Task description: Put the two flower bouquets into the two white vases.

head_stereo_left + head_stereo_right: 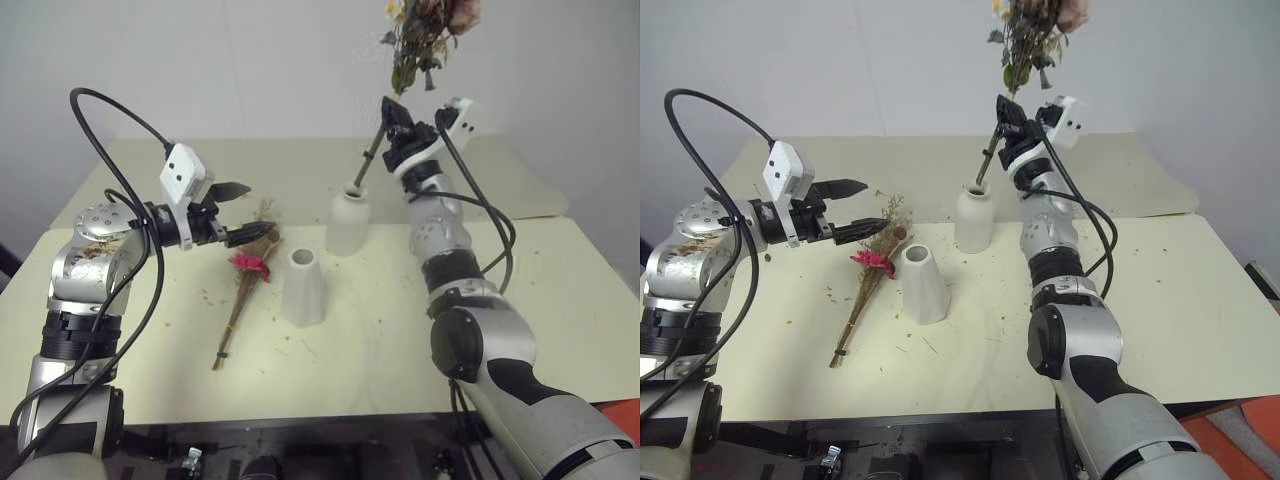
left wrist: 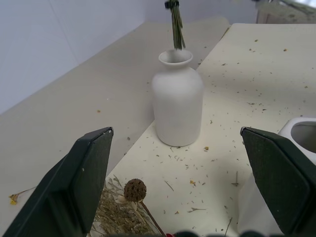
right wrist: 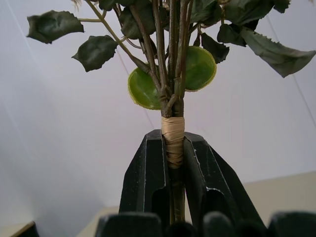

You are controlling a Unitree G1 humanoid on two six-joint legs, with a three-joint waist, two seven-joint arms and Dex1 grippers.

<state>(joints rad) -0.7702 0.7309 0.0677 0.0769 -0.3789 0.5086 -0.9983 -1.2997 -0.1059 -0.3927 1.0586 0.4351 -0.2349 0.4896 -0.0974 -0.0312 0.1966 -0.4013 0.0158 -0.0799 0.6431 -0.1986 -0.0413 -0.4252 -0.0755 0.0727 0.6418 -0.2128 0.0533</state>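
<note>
My right gripper (image 1: 397, 120) is shut on the taped stems (image 3: 173, 143) of the pale pink rose bouquet (image 1: 425, 30), holding it up and tilted. The stem ends (image 2: 176, 29) hang right at the mouth of the bottle-shaped white vase (image 1: 349, 222). The cone-shaped white vase (image 1: 304, 287) stands just in front and to the left of it. The magenta-red bouquet (image 1: 245, 290) lies flat on the table left of the cone vase. My left gripper (image 1: 240, 212) hovers open above that bouquet's flower heads, its fingers (image 2: 84, 182) level and holding nothing.
Both vases stand on a pale yellow table (image 1: 560, 300) strewn with dried flower bits. A second cream surface (image 1: 300, 160) meets it at the back, against a white wall. The right half of the table has some of these bits on it too.
</note>
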